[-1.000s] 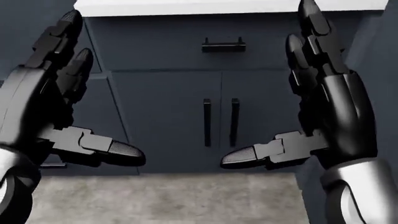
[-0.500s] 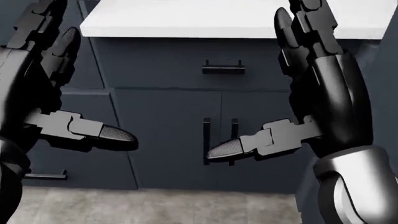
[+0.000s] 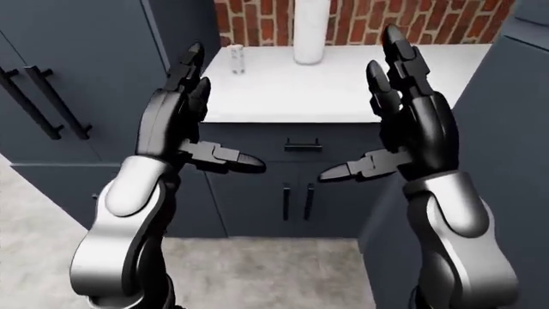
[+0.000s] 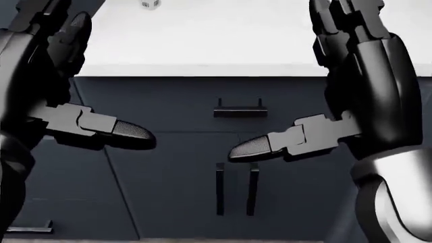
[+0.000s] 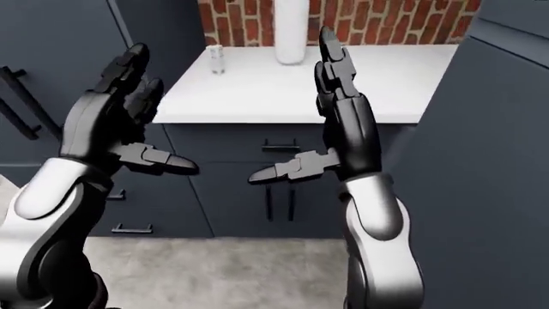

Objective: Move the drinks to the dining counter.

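No drink that I can name shows in any view. Both hands are raised in front of a white counter top (image 3: 317, 90). My left hand (image 3: 210, 112) is open, fingers up and thumb pointing right. My right hand (image 3: 365, 109) is open too, thumb pointing left, nothing held. A tall white cylinder (image 3: 311, 32) stands at the top of the counter against the brick wall (image 3: 386, 19); its top is cut off. A small clear shaker-like item (image 3: 237, 58) stands at the counter's upper left. The head view shows mostly my two black hands and the cabinet face.
Under the counter is a dark drawer with a black handle (image 3: 302, 145) and two doors with upright handles (image 3: 296, 201). A tall dark cabinet (image 3: 69, 77) stands at the left and a dark panel (image 3: 515, 129) at the right. Grey floor (image 3: 257, 270) lies below.
The whole head view has shifted: the counter top has slid lower and larger in the picture, so the camera has tilted up or come closer. Both hands stay open.
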Tool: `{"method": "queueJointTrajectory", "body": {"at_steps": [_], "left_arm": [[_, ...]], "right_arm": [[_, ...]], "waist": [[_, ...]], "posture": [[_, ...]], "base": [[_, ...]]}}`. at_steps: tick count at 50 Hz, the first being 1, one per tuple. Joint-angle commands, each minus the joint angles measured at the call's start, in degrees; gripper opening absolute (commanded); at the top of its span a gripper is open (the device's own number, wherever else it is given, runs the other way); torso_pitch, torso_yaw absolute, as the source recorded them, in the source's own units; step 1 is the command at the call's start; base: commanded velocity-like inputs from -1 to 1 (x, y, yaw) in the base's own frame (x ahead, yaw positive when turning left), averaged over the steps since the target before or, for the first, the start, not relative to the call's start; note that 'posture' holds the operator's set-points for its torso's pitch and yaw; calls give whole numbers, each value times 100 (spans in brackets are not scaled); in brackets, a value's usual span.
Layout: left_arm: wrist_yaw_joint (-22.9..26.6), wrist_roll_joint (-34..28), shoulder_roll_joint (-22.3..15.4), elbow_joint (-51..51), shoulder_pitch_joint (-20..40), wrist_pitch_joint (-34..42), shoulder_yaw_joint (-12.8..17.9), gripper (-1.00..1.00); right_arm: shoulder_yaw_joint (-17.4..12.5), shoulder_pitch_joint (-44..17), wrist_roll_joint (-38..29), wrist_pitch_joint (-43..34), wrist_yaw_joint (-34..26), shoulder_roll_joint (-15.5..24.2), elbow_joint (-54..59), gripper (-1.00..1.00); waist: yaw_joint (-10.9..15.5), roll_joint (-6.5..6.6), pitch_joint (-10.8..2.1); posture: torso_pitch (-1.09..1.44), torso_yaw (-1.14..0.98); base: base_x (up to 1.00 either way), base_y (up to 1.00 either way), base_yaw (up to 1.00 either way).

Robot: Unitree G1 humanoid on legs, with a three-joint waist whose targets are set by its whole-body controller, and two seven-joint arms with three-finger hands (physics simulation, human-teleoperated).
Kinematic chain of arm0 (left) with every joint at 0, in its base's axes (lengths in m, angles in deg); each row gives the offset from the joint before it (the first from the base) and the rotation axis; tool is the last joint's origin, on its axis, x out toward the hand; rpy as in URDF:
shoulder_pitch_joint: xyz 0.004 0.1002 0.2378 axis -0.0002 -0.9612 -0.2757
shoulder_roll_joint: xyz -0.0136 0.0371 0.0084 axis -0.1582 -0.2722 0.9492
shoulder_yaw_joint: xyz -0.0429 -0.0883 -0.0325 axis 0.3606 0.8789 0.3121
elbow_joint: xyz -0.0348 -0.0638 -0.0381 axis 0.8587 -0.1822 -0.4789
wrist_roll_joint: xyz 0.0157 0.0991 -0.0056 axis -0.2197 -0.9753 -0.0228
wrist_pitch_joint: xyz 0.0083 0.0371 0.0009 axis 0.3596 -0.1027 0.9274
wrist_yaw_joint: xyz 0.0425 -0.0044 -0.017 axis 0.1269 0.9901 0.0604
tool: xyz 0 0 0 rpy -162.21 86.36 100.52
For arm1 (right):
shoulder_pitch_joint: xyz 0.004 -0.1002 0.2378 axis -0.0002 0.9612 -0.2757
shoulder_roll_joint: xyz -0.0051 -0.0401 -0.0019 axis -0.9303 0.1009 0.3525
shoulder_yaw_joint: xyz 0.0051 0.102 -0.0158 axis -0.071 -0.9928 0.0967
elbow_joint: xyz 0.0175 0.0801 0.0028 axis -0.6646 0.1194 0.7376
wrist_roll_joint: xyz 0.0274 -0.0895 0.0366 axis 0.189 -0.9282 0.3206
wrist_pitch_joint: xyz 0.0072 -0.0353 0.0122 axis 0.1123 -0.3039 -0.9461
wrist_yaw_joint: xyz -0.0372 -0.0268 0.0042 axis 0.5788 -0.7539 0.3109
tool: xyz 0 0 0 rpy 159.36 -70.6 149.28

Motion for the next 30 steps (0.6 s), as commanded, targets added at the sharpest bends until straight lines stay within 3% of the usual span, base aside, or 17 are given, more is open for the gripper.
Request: {"method": "queueJointTrajectory", "body": {"at_steps": [1, 3, 5, 6, 7, 8, 10, 17, 19, 21, 22, 23, 24, 26, 30], "left_arm": [[-59, 2, -53, 83, 149, -97, 51, 100], [-73, 20, -56, 71, 194, -72, 59, 100], [-94, 32, -68, 91, 238, -23, 33, 100], [-102, 43, -71, 107, 263, 9, 33, 100], [-105, 45, -71, 91, 264, -7, 30, 100], [-110, 46, -72, 84, 272, -9, 23, 100], [-118, 48, -73, 79, 287, -3, 11, 100], [-121, 58, -84, 75, 307, 6, 5, 100], [-124, 62, -76, 76, 303, 1, 4, 100], [-122, 60, -71, 76, 277, -25, -2, 100], [-118, 60, -74, 71, 273, -36, 0, 100], [-120, 71, -71, 82, 290, -4, 14, 100], [-123, 81, -69, 92, 304, 25, 18, 100], [-139, 98, -65, 120, 328, 75, 9, 100], [-148, 105, -77, 127, 360, 101, 3, 100]], "right_arm": [[15, -110, 7, 125, 6, 7, -32, 100], [22, -119, 9, 92, 15, -2, -51, 100], [10, -147, 33, 15, 24, -11, -107, 100], [13, -132, 32, 62, 26, -7, -75, 100], [9, -114, 38, 107, 23, -8, -48, 100], [11, -113, 43, 87, 26, -10, -68, 100], [8, -124, 46, 55, 34, -6, -94, 100], [4, -87, 57, 148, 38, 0, -53, 100], [11, -79, 59, 128, 44, -5, -80, 100], [27, -82, 47, 128, 47, -2, -82, 100], [29, -88, 47, 116, 49, -5, -89, 100], [32, -100, 42, 96, 47, -1, -96, 100], [23, -111, 46, 74, 47, -2, -110, 100], [40, -102, 31, 102, 45, 0, -84, 100], [14, -101, 51, 110, 44, -12, -71, 100]], "waist": [[-2, -19, -21], [-35, 128, -73], [-41, 402, -168], [-31, 617, -372], [35, 402, -46], [-5, 499, 68], [80, 449, -48], [203, 194, -85], [235, 58, -137], [242, -186, -205], [222, -146, -208], [186, -156, -39], [209, -249, 42], [128, -226, -72], [58, -123, -62]], "posture": [[0, 0], [0, 0], [0, 0], [0, 0], [0, 0], [0, 0], [0, 0], [0, 0], [0, 0], [0, 0], [0, 0], [0, 0], [0, 0], [0, 0], [0, 0]], "base": [[48, 5, 0], [50, 4, 0], [49, 5, 0], [50, 4, 0], [49, 4, 0], [49, 5, 0], [49, 5, 0], [49, 4, 0], [48, 5, 0], [48, 5, 0], [48, 4, 0], [49, 5, 0], [50, 4, 0], [49, 4, 0], [49, 5, 0]]}}
